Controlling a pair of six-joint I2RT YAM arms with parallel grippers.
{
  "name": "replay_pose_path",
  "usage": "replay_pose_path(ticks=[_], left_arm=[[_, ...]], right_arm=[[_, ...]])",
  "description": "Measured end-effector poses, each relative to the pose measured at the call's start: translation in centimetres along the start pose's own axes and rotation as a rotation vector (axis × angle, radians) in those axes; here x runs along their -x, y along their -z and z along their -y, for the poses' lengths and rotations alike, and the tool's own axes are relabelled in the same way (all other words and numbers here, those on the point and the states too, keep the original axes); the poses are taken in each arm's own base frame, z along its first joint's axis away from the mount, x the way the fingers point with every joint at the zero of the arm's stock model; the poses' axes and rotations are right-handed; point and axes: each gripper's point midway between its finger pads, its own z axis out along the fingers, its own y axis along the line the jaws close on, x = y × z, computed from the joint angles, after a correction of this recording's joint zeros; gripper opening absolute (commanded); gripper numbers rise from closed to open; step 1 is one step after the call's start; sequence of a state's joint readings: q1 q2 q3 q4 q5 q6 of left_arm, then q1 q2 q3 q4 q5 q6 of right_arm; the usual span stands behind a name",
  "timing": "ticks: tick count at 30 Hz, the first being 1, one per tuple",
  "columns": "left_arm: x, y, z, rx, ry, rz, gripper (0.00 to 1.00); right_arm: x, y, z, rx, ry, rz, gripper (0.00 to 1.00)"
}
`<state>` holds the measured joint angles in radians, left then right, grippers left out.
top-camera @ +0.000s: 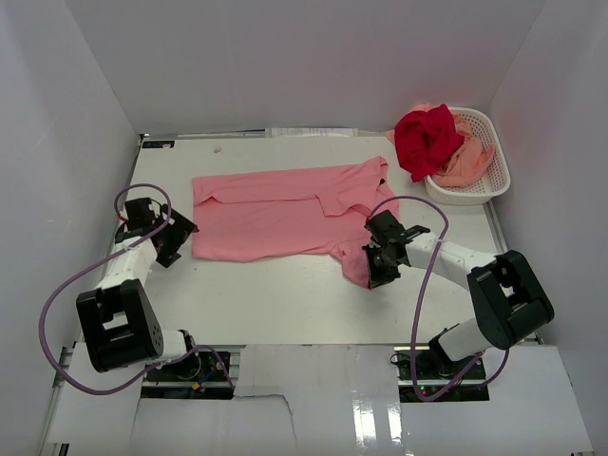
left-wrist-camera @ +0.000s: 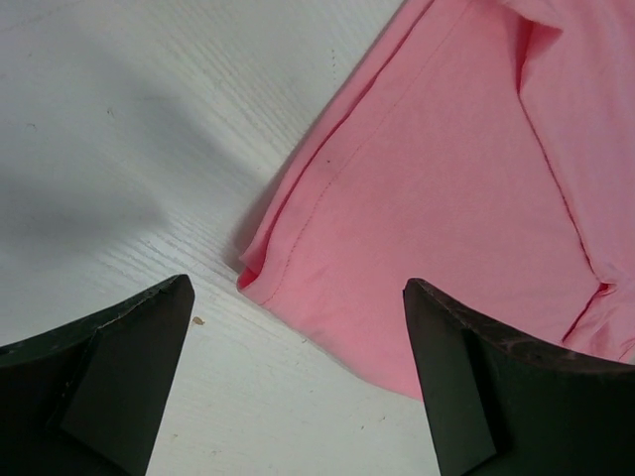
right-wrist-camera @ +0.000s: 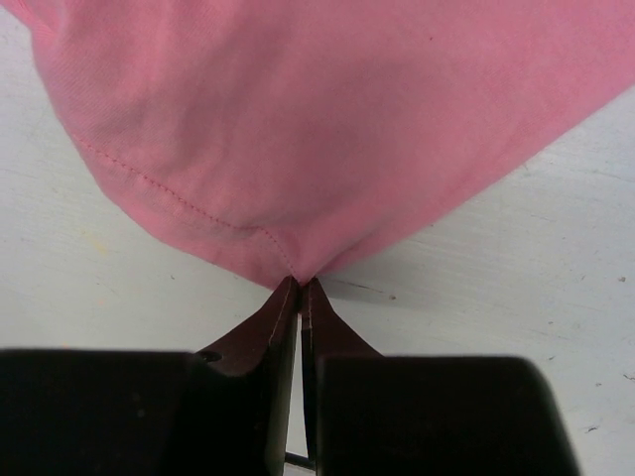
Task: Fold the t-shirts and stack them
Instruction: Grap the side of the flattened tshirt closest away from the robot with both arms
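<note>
The white table (top-camera: 285, 299) carries the pink shirt (top-camera: 275, 214), which lies spread across its middle, longer from left to right than from near to far. The cloth is a plain, even pink and mostly flat. A flap is turned over the upper layer right of centre, making a slanted crease there. The far right end rises to a small peak with a dark spot at its tip. The near right corner is drawn out of the flat shape into a darker, bunched tongue that points toward the near edge. In the left wrist view the shirt (left-wrist-camera: 446, 198) shows a stitched hem along its edge and a slightly curled corner, with a long seam or fold running further in. In the right wrist view the shirt (right-wrist-camera: 298, 119) fans out from a single gathered point, a line of stitching curving across it. The white lattice basket (top-camera: 472, 197) sits at the far right corner of the table, well apart from the pink shirt. The red shirt (top-camera: 427, 138) is heaped in it and spills over its left rim, and the peach shirt (top-camera: 467, 163) lies crumpled beneath and beside it. The left gripper (top-camera: 180, 242) stands just beside the pink shirt's near left corner, jaws spread wide and holding nothing. The right gripper (right-wrist-camera: 300, 285) has its fingertips pressed together, pinching the bunched corner's hem.
</note>
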<state>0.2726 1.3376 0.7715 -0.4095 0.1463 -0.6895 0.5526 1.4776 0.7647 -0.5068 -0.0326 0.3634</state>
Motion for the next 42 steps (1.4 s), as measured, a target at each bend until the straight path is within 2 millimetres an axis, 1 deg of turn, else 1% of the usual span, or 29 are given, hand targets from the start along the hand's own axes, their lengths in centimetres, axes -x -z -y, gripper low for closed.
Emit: replay_pose_path(ticks=[2,4,6,13,16,17,18,22,23,24,26,27,29,30,31,33,35,38,42], left_arm=[[-0.4,-0.1,-0.4,0.007,0.002,-0.009,0.95],[-0.8,-0.3,-0.7,0.014,0.004,-0.016,0.9],[-1.2,-0.4,-1.1,0.023,0.009,-0.024,0.86],[-2.1,-1.5,-2.1,0.056,0.027,-0.054,0.81],[-2.3,-2.0,-2.5,0.072,0.041,-0.065,0.76],[-2.4,-2.2,-2.6,0.077,0.045,-0.069,0.72],[-2.4,-2.4,-2.7,0.081,0.052,-0.071,0.71],[-2.3,-3.0,-2.5,0.071,0.07,-0.066,0.59],[-2.3,-3.2,-2.4,0.067,0.074,-0.068,0.55],[-2.3,-3.3,-2.3,0.063,0.079,-0.069,0.45],[-2.2,-3.6,-2.2,0.059,0.086,-0.071,0.33],[-2.3,-3.7,-2.2,0.058,0.089,-0.074,0.19],[-2.6,-3.8,-2.2,0.057,0.092,-0.087,0.1],[-2.7,-3.8,-2.2,0.053,0.092,-0.094,0.02],[-2.8,-3.9,-2.1,0.049,0.093,-0.099,0.0],[-3.1,-3.8,-1.9,0.042,0.091,-0.118,0.0],[-3.3,-3.5,-1.3,0.024,0.096,-0.15,0.0],[-3.0,-2.8,0.4,-0.029,0.108,-0.182,0.0],[-1.6,-1.9,3.2,-0.111,0.123,-0.189,0.0]], right_arm=[[0.0,0.0,0.0,0.0,0.001,0.001,0.08],[0.0,0.1,-0.1,-0.001,0.003,-0.001,0.08],[0.0,0.1,-0.1,-0.004,0.005,-0.002,0.08],[0.0,0.1,-0.1,-0.004,0.008,-0.002,0.08],[0.0,0.1,-0.1,-0.003,0.009,-0.001,0.08],[0.0,0.1,-0.1,-0.004,0.009,-0.001,0.08],[0.1,0.1,-0.1,-0.003,0.01,0.0,0.08],[0.0,0.1,-0.1,-0.004,0.01,-0.001,0.08],[0.0,0.2,-0.1,-0.004,0.01,0.0,0.08],[0.0,0.2,-0.1,-0.004,0.011,0.0,0.08],[0.0,0.2,-0.1,-0.004,0.011,0.0,0.08],[0.0,0.2,-0.1,-0.004,0.011,-0.001,0.08],[0.0,0.1,-0.1,-0.004,0.011,0.0,0.08],[0.0,0.1,-0.1,-0.004,0.011,-0.001,0.08],[0.0,0.2,-0.1,-0.003,0.011,0.0,0.08],[0.0,0.1,-0.1,-0.003,0.011,0.0,0.08],[0.0,0.1,-0.1,-0.003,0.011,0.001,0.08],[0.0,0.1,-0.1,-0.001,0.011,0.003,0.08],[0.0,0.1,-0.1,0.003,0.012,0.013,0.08]])
